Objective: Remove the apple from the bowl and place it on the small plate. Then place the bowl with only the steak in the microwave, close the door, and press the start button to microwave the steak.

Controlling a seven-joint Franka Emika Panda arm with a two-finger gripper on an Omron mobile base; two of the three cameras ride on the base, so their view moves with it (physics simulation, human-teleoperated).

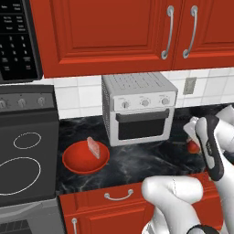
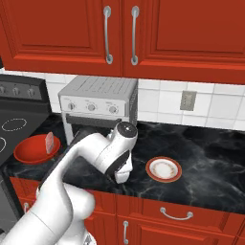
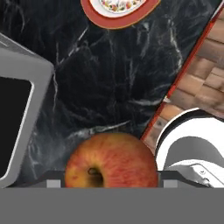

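Black marble counter (image 2: 206, 158) under red cabinets (image 2: 119, 33), toaster oven (image 2: 98, 107) at the wall, gripper (image 3: 112, 183) holding the apple (image 3: 111, 159) above the counter, small plate (image 2: 163, 169) nearby.

**Kitchen count, taken around the toaster oven**

One toaster oven (image 1: 139, 108) stands on the counter. Left of it: one bowl (image 1: 85, 158) with one steak (image 1: 94, 147), one stove (image 1: 25, 151), one microwave (image 1: 18, 39). Right of it: one small plate (image 2: 163, 169), one apple (image 3: 111, 162), one wall outlet (image 2: 187, 100). Above: two cabinet handles.
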